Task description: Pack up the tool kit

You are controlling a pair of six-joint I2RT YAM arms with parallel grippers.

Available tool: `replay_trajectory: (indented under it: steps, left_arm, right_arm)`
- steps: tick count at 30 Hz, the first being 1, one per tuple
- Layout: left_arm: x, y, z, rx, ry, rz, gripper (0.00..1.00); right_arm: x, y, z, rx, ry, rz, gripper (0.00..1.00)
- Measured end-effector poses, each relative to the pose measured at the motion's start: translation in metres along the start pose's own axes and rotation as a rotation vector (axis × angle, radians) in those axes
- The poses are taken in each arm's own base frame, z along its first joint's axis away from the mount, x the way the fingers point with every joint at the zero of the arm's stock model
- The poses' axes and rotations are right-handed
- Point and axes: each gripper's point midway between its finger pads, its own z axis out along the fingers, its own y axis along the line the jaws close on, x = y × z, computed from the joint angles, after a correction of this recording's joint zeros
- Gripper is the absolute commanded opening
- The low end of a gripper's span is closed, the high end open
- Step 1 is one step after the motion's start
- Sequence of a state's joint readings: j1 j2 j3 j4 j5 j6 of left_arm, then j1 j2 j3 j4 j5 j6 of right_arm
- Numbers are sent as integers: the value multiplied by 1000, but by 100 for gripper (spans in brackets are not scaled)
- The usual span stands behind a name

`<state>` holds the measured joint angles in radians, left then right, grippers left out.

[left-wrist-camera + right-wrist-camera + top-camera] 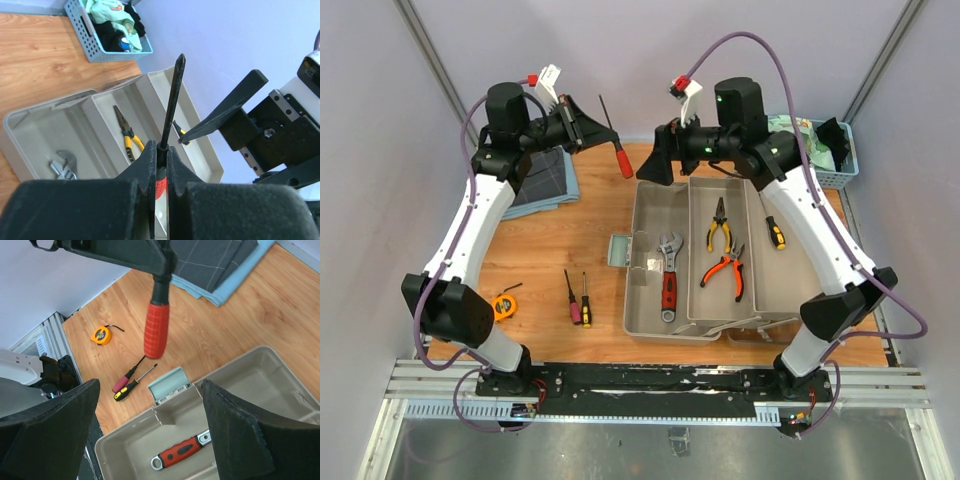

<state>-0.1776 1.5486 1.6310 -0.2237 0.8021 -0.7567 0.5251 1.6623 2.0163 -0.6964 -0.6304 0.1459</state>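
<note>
The grey-beige toolbox (650, 215) lies open on the table with its trays folded out. In it are a red-handled wrench (669, 282), yellow pliers (719, 224), orange pliers (725, 270) and a yellow-black screwdriver (775, 232). My left gripper (582, 126) is shut on a red-handled screwdriver (622, 160), gripped at the collar (161, 159), held in the air left of the box's far corner. My right gripper (654, 160) is open and empty, just right of that screwdriver (156, 329). Two small screwdrivers (578, 298) and an orange tape measure (503, 306) lie on the table.
Folded dark grid-pattern cloths (542, 178) lie at the back left under the left arm. A blue slatted basket of cloths (832, 152) stands at the back right. The box's pale latch (170, 384) sticks out on its left side.
</note>
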Motion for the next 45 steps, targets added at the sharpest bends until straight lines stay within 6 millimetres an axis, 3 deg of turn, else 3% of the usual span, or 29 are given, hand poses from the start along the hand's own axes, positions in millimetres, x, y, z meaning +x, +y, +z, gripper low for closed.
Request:
replay_trajectory:
  steps: [9,13,18,21,22,25,26,29,33,37,40,42,43,45]
  left_arm:
    - [9,-16,6,51,30,-4,0]
    - [14,-20,10,65,41,-3,0]
    - [20,-23,11,76,57,-10,0]
    - [19,-26,8,82,49,13,3]
    - [20,-26,8,83,49,16,15]
    - [17,-27,8,86,38,31,81]
    - [17,-27,8,83,35,26,96]
    - [10,-20,5,59,13,20,99]
    - [-20,9,-15,-19,-67,3,99]
    - [-43,52,-44,-154,-144,19,99]
    - [-29,70,-55,-221,-130,23,99]
    - [-11,78,-63,-257,-98,9,99]
    - [-3,82,-67,-272,-86,4,99]
    - [8,89,-75,-303,-69,-7,99]
  right_arm:
    - [12,15,44,-71,43,-44,79]
    - [16,18,57,-84,53,-59,55]
    - [14,11,64,-65,47,-61,3]
    - [13,6,64,-39,44,-40,1]
    - [12,6,63,-34,41,-42,1]
    - [10,5,63,-21,35,-51,1]
    - [10,3,62,-10,32,-57,1]
    - [8,-3,57,27,30,-73,1]
    - [6,-26,29,124,35,-63,1]
    - [-4,-89,-48,358,2,-22,1]
    - [2,-124,-114,560,0,-3,1]
    - [20,-132,-146,647,37,10,1]
    - [30,-135,-148,660,69,20,1]
    - [49,-138,-170,718,99,44,1]
